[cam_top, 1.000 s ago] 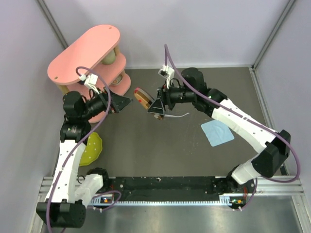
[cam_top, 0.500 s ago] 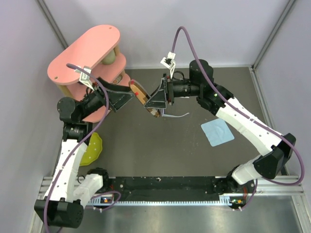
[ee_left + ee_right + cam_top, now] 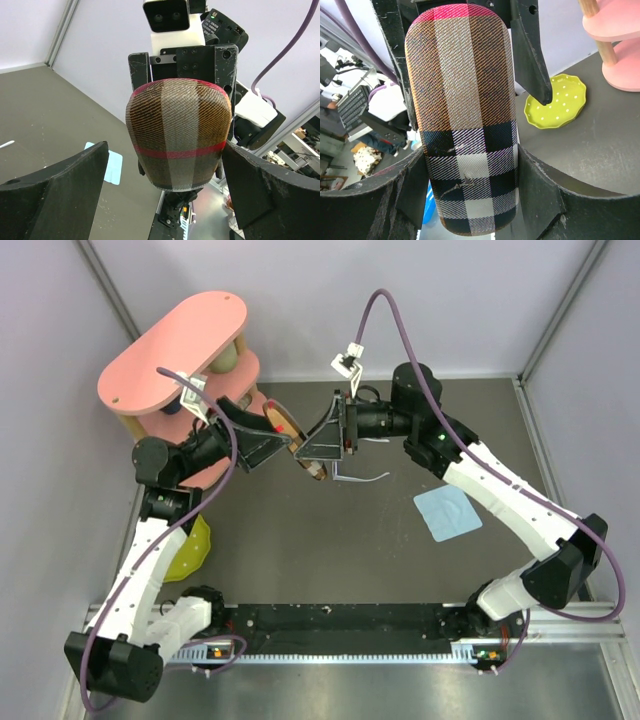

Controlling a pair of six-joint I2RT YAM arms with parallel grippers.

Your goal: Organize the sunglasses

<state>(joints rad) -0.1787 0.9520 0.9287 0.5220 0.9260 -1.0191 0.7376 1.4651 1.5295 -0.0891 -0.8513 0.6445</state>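
1. Case (image 3: pixel 465 125) sits clamped in your right gripper (image 3: pixel 470 167), fingers pressed on both long sides, raised off the table (image 3: pixel 330 560) between the arms.
2. Your left gripper (image 3: pixel 164 150) is spread wide and straddles the case's free end. One finger looks close to touching, but there is no pinch. That pose reads as lining up to brace or pull the case open, which one arm alone can't manage.
3. Sunglasses (image 3: pixel 365 479) lie on the table just below the raised case, untouched by either gripper, with the cloth (image 3: pixel 447 512) nearby.
4. Opening looks like the step in hand; loading the sunglasses isn't done yet.
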